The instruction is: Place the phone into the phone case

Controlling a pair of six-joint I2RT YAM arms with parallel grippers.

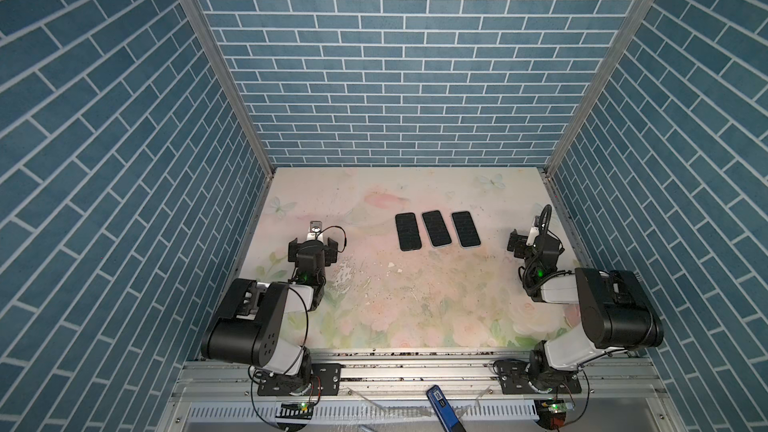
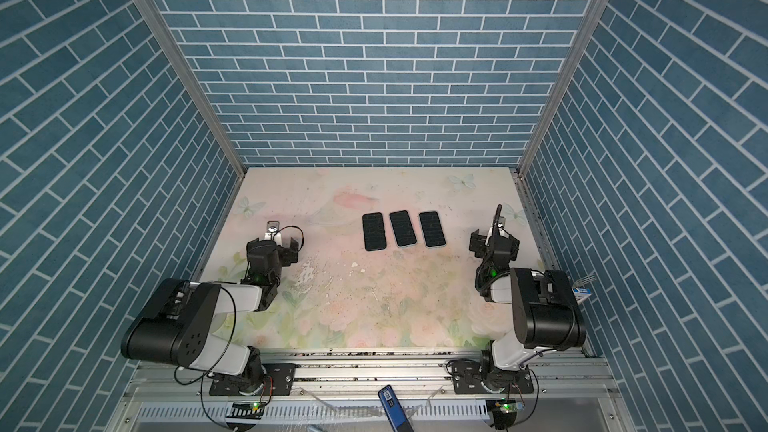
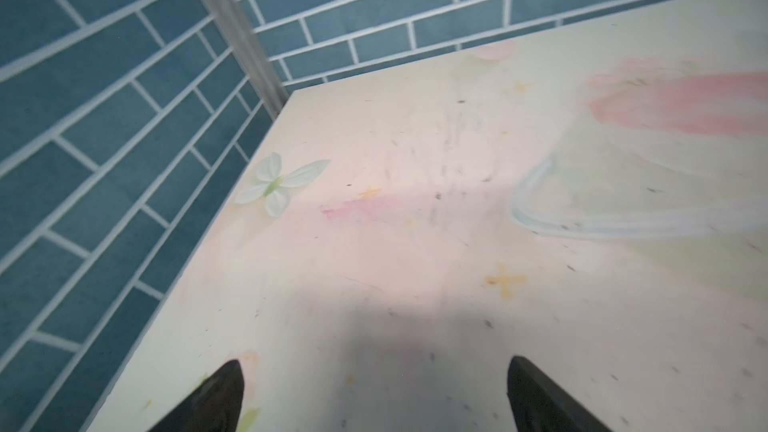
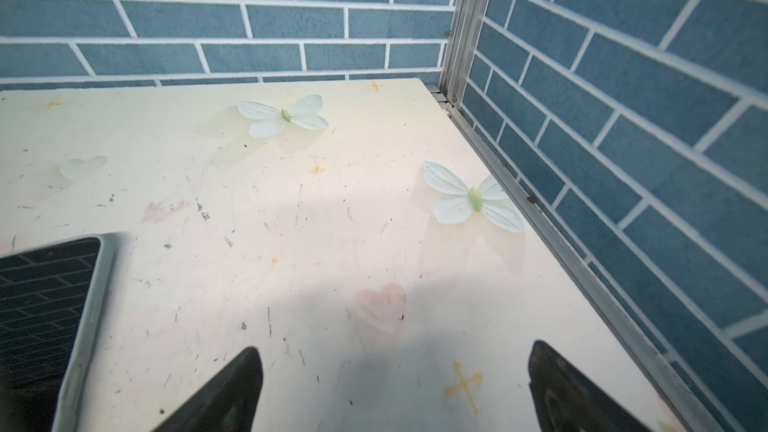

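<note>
Three black, phone-sized slabs lie side by side, face up, on the floral table [image 1: 374, 305] in both top views: left [image 1: 407, 231], middle [image 1: 436, 228] and right [image 1: 466, 229]. The middle and right ones show a pale rim. Which is the phone and which the phone case I cannot tell. My left gripper [image 1: 312, 243] hovers open at the table's left, well clear of them, and only bare table lies between its fingertips [image 3: 232, 367]. Right of the row, my right gripper [image 1: 534, 243] is open and empty. In the right wrist view the pale-rimmed slab [image 4: 45, 317] lies beside the gripper [image 4: 395, 347].
Blue brick-pattern walls close in the table on three sides, with aluminium posts [image 1: 249, 118] at the back corners. A metal rail [image 1: 415, 371] carries both arm bases at the front. A blue device [image 1: 442, 403] lies below the rail. Small flakes [image 1: 390, 264] dot the table's middle.
</note>
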